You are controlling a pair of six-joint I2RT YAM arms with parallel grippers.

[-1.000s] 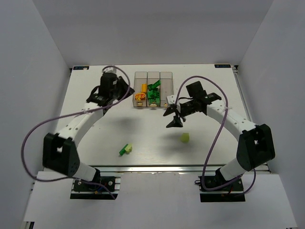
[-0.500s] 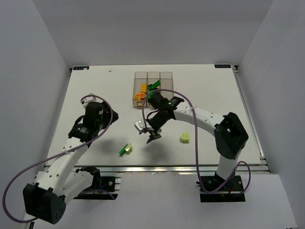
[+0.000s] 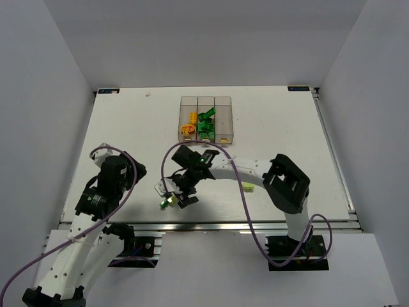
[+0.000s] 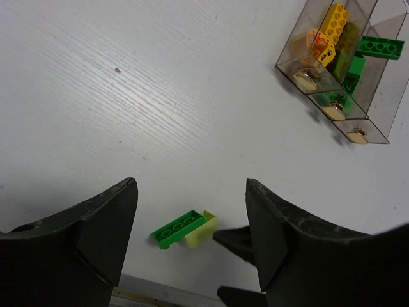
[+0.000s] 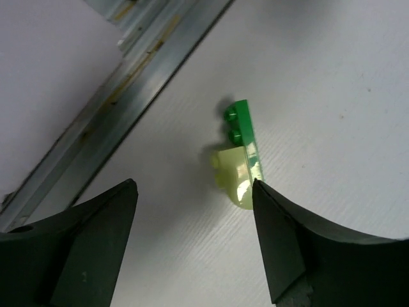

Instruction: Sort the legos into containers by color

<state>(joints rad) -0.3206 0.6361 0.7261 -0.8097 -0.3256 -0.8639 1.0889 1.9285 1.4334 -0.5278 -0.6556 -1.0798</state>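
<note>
The containers (image 3: 223,107), three clear bins joined in a row, stand on the table (image 3: 287,134). The leftmost bin holds orange legos (image 3: 187,126) and the middle bin holds green legos (image 3: 205,123). Well apart from the containers, toward the arm bases and slightly to their left, a green brick (image 5: 246,131) lies flat, with a pale yellow-green brick (image 5: 233,180) touching its long side. The right claw (image 5: 192,192) hangs over this pair, jaws spread wide and gripping nothing. A second pale brick (image 3: 248,186) lies on the same near side of the containers, to their right, just beside the right arm. The left claw (image 4: 190,185), well to the left of the containers and nearer the bases, is likewise open and empty.
</note>
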